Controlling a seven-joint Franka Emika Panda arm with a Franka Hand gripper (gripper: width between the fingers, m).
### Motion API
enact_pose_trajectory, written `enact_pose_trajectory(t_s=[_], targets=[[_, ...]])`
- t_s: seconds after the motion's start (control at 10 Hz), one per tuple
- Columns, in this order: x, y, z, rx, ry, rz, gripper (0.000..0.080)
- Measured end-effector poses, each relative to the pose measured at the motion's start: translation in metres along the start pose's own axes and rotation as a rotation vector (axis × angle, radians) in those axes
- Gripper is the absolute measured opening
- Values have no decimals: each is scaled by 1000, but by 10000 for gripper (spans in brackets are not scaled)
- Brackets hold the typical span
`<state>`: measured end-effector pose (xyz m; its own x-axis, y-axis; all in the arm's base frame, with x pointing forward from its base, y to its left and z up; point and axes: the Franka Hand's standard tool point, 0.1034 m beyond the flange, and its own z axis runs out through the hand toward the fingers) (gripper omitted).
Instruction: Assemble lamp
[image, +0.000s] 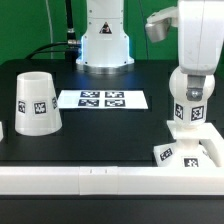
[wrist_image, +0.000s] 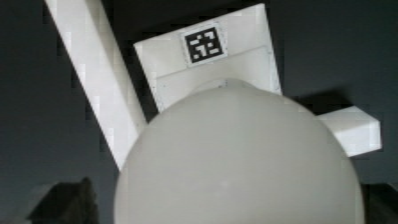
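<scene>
My gripper (image: 190, 98) is at the exterior view's right, shut on the white rounded bulb (image: 192, 116) and holding it upright. The bulb's lower end is at the raised middle of the flat square base (image: 207, 153); I cannot tell whether it is seated. The base lies by the front rail. In the wrist view the bulb (wrist_image: 231, 160) fills the foreground and the fingertips show on either side of it. The base (wrist_image: 240, 60) with its tag shows beyond it. The tapered shade (image: 35, 103) stands rim-down at the exterior view's left, apart from the gripper.
The marker board (image: 103, 99) lies at the table's middle in front of the robot's pedestal (image: 105, 45). A long white rail (image: 100, 181) runs along the front edge and also shows in the wrist view (wrist_image: 98, 75). A white piece (image: 2, 128) shows at the left edge.
</scene>
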<state>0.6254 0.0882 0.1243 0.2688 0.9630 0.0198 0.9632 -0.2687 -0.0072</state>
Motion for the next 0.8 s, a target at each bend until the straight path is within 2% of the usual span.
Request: enact_pose_trajectory(t_s=[0.1, 0.2, 0.6, 0.8], targets=[[0, 0, 0, 1, 0, 9, 698], [-1, 0, 0, 1, 0, 10, 575], [-1, 0, 1, 1, 0, 48, 576], [1, -1, 1, 4, 4, 274, 576]])
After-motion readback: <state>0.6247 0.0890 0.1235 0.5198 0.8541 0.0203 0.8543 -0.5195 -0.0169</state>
